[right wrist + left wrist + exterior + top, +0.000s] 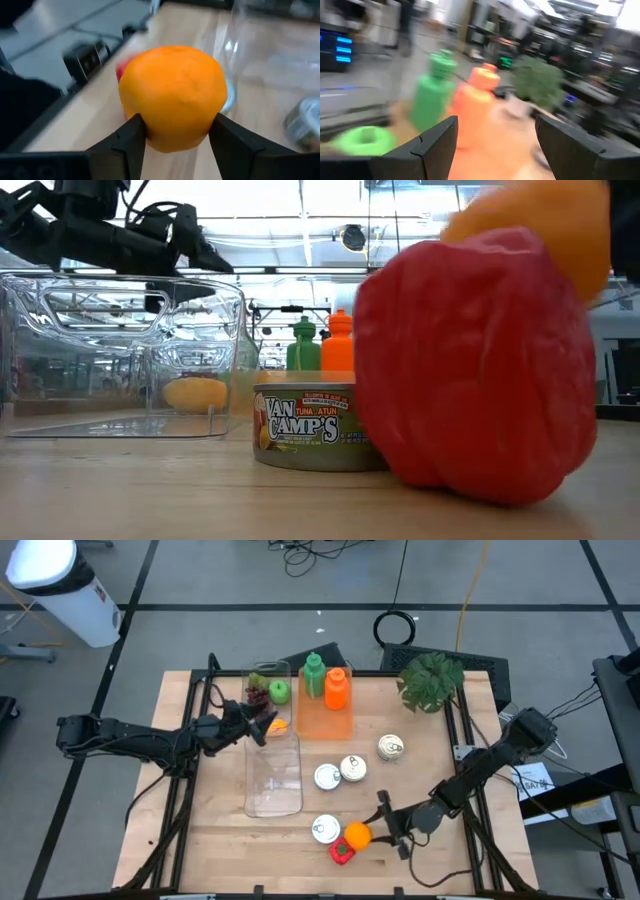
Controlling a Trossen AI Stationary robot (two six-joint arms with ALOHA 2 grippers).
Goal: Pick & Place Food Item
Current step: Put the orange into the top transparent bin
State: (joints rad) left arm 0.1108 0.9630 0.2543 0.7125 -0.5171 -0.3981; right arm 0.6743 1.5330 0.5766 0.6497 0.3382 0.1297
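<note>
Now the right tool point(372, 832) is clenched on the orange point(172, 97), pads on both flanks, right at the front edge of the table point(210, 840), with the red pepper point(342, 852) just beside and below it. Grip looks centred, so I'd say the thing to do is lift straight up first, because the pepper and a tuna can point(308, 426) sit close by and a sideways drag could knock them. Next out, one more can stands between the orange and the clear bin point(274, 775), so carry it high over both rather than through. I'd take the bin as the likely drop spot, though the task doesn't say; a second bin behind it already has a yellow-orange piece inside at the near end. Come down inside the walls before letting go, since an orange will roll. Farther back, the left tool point(492, 145) hangs released over the second bin, near the green point(314, 675) and orange point(336, 688) bottles, so watch for crowding there.
</note>
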